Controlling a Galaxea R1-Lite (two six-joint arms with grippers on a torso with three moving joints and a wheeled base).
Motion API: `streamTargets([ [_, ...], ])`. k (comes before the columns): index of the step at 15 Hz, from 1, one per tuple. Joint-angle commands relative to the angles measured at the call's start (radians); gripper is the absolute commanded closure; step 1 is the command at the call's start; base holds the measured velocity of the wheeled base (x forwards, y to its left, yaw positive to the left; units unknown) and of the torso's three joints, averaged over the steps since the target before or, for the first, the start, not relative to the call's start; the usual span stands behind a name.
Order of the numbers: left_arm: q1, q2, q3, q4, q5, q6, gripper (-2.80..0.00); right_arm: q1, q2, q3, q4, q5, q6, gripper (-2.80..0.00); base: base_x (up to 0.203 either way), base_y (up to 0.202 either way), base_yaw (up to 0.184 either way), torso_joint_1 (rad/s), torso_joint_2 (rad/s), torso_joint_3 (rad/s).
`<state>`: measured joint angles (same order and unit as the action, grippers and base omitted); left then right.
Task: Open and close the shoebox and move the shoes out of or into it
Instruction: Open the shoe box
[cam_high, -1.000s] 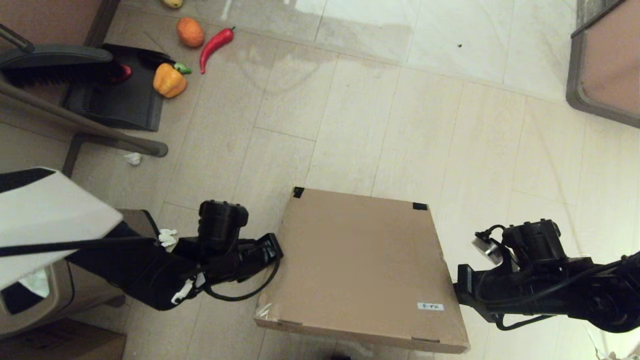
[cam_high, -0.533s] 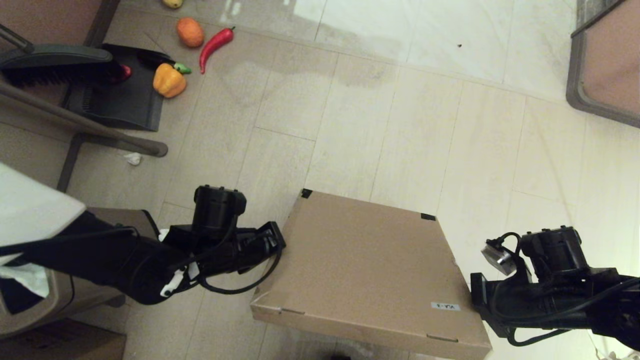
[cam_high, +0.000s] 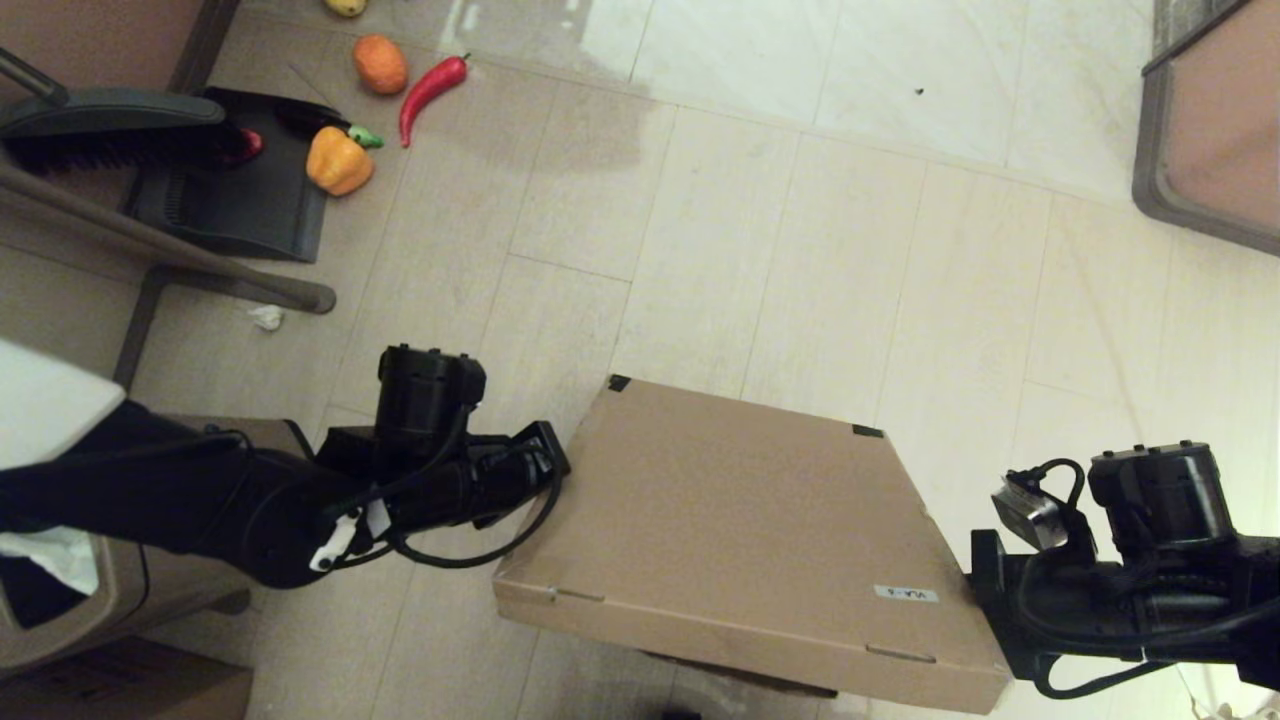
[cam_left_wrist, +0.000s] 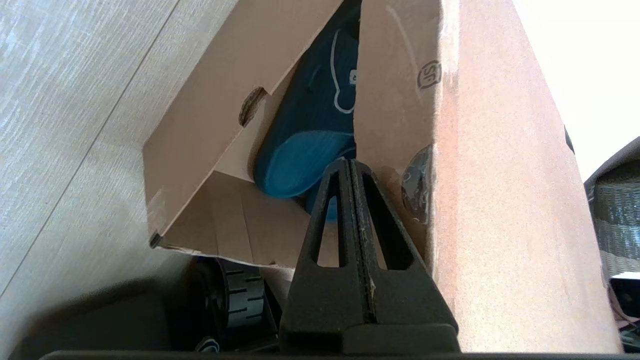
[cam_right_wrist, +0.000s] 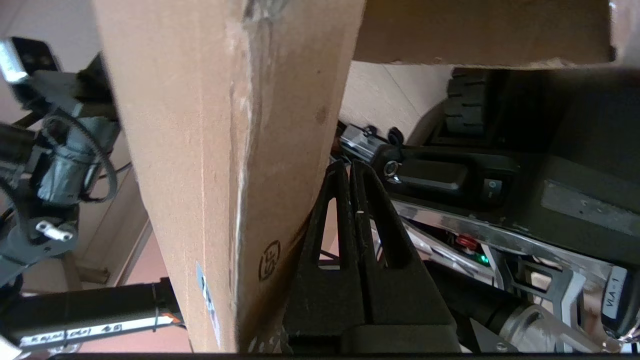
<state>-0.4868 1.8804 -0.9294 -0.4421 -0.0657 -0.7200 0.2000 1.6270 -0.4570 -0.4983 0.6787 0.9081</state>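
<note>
So the shoebox (cam_high: 740, 520) fills the middle of my head view, sitting on the tiled floor (cam_high: 800, 250) right in front of me, and its hinged lid (cam_high: 730, 500) is partly raised: the near front edge is lifted clear of the base while the far edge with the two dark tape patches stays low. I judge the opening step to be underway but unfinished, since the lid is tilted, not thrown back.

My left gripper (cam_left_wrist: 350, 165) sits under the lid's left edge, fingers pressed together with nothing between them, pushing up from below. My right gripper (cam_right_wrist: 348, 167) does the same under the right edge, by the corner with the small white label (cam_high: 905, 594), fingers likewise closed on nothing.

Through the gap on the left I can see one of the teal-blue slippers (cam_left_wrist: 320, 125) lying inside the box, its white-outlined emblem showing on the strap. I cannot see the second one.

What is left, by my reckoning: finish swinging the lid open, lift the shoes out, then close it.
</note>
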Motion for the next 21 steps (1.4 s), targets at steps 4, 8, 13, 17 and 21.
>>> streamTargets([
  [4,0.001,0.001,-0.015,0.003,0.001,-0.004,0.00,-0.008,-0.052,0.022,-0.003,0.004,0.006,0.00,0.000,0.000,0.000,0.000,0.00,0.000],
  [8,0.007,0.015,-0.032,0.003,0.003,-0.004,0.00,-0.010,-0.060,0.058,-0.003,0.014,0.001,0.00,0.000,0.000,0.000,0.000,0.00,0.000],
  [13,0.032,0.033,-0.048,0.003,0.003,-0.004,0.00,-0.056,-0.016,0.033,-0.040,0.013,-0.004,0.00,0.000,0.000,0.000,0.000,0.00,0.000],
  [17,0.066,0.052,-0.100,0.004,0.009,-0.003,0.00,-0.060,-0.009,0.032,-0.077,0.010,-0.002,0.00,0.000,0.000,0.000,0.000,0.00,0.000],
  [21,0.112,0.078,-0.151,0.005,0.067,-0.001,0.00,-0.076,-0.013,0.005,-0.076,0.010,0.003,0.00,0.000,0.000,0.000,0.000,0.00,0.000],
])
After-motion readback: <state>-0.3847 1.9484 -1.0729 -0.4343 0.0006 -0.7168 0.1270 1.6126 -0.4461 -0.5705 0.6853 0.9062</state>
